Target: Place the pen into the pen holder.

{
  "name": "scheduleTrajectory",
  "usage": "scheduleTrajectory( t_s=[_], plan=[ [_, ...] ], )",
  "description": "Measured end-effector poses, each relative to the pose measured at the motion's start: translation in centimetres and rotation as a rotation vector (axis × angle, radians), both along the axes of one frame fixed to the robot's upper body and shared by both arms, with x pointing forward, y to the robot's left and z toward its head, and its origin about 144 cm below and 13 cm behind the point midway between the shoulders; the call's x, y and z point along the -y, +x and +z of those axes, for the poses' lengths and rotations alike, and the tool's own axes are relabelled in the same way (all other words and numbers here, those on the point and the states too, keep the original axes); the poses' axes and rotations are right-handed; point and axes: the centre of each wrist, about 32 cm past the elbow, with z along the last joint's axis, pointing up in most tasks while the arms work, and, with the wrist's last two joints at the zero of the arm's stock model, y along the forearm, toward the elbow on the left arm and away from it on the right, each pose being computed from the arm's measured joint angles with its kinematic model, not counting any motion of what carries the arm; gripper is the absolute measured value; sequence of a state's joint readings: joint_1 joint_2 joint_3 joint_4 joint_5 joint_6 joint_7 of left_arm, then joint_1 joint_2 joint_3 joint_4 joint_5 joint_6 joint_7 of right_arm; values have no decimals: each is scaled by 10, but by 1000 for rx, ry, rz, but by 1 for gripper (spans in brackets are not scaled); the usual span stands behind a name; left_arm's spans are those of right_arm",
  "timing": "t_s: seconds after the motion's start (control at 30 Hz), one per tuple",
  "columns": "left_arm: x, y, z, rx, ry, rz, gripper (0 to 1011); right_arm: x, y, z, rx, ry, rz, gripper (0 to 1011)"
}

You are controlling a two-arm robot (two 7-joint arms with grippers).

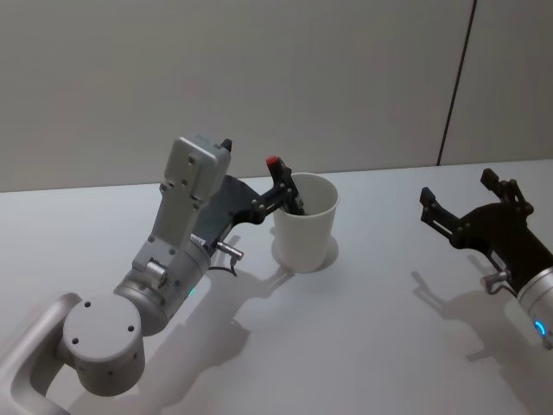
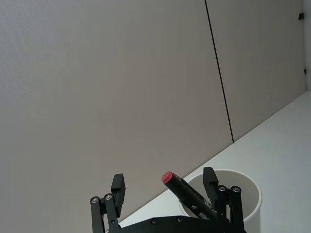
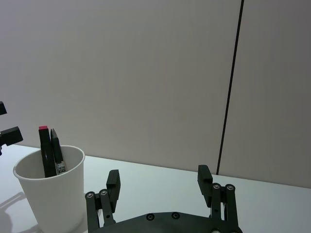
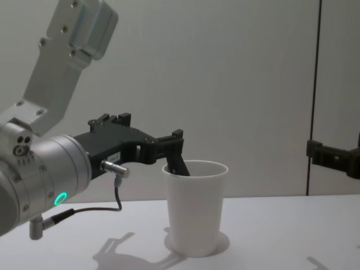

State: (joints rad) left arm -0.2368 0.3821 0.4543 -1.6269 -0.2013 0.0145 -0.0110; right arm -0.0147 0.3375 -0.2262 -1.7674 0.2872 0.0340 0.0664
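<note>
On the left, the left gripper hovers at the near rim of the white cup, fingers spread wide and gripping nothing. The black pen leans inside the cup, red cap up. Well to the right, the right gripper waits above the white table, also wide open.

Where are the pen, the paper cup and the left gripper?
pen point(image 2: 168, 177), left wrist view, on its red end cap.
white paper cup point(image 1: 304, 238), head view, on its outer wall.
left gripper point(image 2: 165, 187), left wrist view, midway between its fingertips.
</note>
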Motion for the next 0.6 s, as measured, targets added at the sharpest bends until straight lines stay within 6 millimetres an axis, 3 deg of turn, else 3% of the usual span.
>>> scheduleTrajectory(
  t_s=[0.6],
  plan=[
    [0, 0, 0, 1, 0, 0, 1001, 0, 0, 0, 0, 0, 0, 1001]
  ],
)
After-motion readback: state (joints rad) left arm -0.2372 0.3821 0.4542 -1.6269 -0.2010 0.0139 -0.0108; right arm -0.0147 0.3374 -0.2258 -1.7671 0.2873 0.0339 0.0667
